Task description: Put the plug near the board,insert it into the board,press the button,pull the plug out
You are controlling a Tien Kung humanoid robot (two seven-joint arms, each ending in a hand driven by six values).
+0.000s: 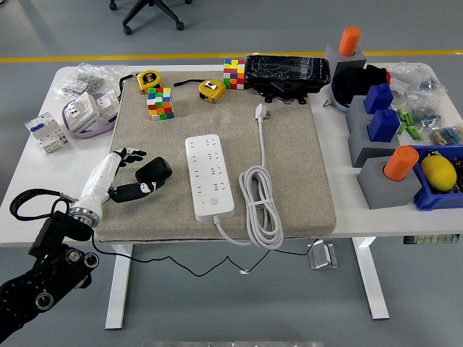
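One robot hand (129, 173), the left, is seen reaching in from the lower left corner over a beige mat (304, 173) that covers the middle of a white table (43, 173). Its white forearm ends in black fingers (134, 153) that are spread and relaxed, with nothing held in them. A small black object (153, 170) lies just beside the fingertips; whether it is touched cannot be told. The right hand is not seen.

A white power strip (210, 176) is laid lengthwise at the centre of the mat, well apart from the hand. Its cord (260, 206) is coiled in loops just to its right, and from the coil the cord runs up the mat to a white plug (261, 112), which lies flat near the mat's far edge, not inserted in the strip.

Along the far edge are set two coloured puzzle cubes (160, 103), two yellow tape measures (149, 79) and a black box (287, 72). White electrical parts (49, 132) are gathered at the table's left end. At the right end, grey blocks (382, 181) topped with orange and blue pieces are lined up beside a blue bin (434, 199) holding a yellow object (438, 173).
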